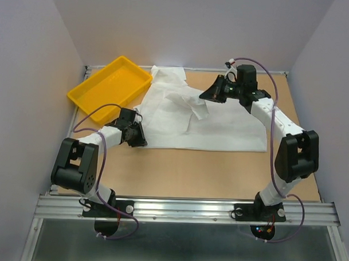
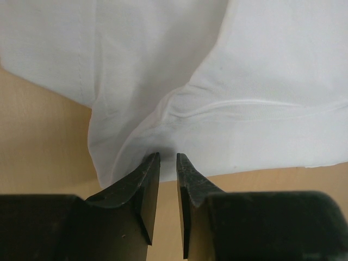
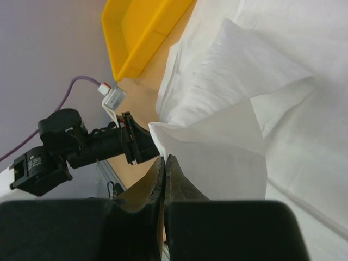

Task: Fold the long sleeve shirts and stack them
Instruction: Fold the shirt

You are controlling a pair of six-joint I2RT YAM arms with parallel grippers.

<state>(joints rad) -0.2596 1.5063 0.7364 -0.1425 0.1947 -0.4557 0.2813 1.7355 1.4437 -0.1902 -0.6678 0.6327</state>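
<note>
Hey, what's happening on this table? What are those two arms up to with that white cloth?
Two robot arms are folding a white shirt that lies spread on the table. The left gripper appears to pinch the shirt's near left edge. The right gripper, fingers shut, seems to lift a flap of fabric further back. A yellow tray sits beside the shirt at the far left.

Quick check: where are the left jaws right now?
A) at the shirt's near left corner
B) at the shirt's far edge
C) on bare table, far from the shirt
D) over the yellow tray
A: the left gripper sits at the near left corner of the white shirt, with fabric bunching at its tips in the wrist view.
</note>
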